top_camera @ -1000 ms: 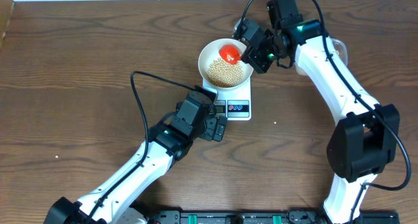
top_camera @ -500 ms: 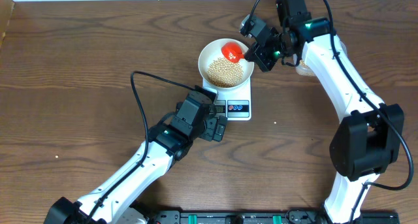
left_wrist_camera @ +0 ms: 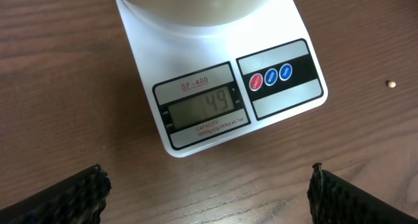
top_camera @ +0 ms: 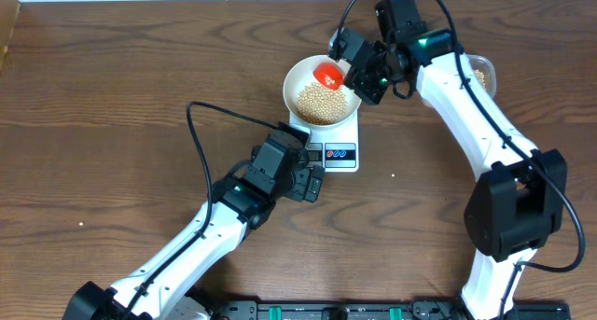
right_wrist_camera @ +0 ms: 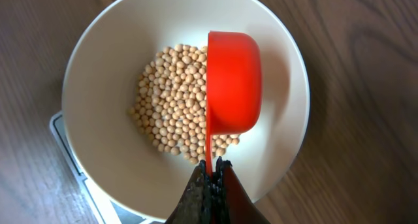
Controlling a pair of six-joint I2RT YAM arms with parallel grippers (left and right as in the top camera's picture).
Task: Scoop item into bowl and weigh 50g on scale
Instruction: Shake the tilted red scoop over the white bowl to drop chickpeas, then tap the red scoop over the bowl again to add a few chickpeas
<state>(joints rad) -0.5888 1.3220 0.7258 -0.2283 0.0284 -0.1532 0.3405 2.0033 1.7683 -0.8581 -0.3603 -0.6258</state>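
Overhead: the white bowl (top_camera: 292, 77) stands on the scale (top_camera: 341, 156) on the counter (top_camera: 112, 124) and holds a heap of beans (top_camera: 319, 104). The right gripper (top_camera: 357, 75) is clenched on a red scoop (top_camera: 326, 74) over the bowl, and the left gripper (top_camera: 315, 178) is released just beside the scale's front edge. Left wrist: its fingers (left_wrist_camera: 72, 198) are spread wide, the display (left_wrist_camera: 199, 106) reads 49, and one stray bean (left_wrist_camera: 391, 84) lies on the counter. Right wrist: the scoop is turned on its side above the beans, its handle (right_wrist_camera: 209, 145) pinched in the gripper.
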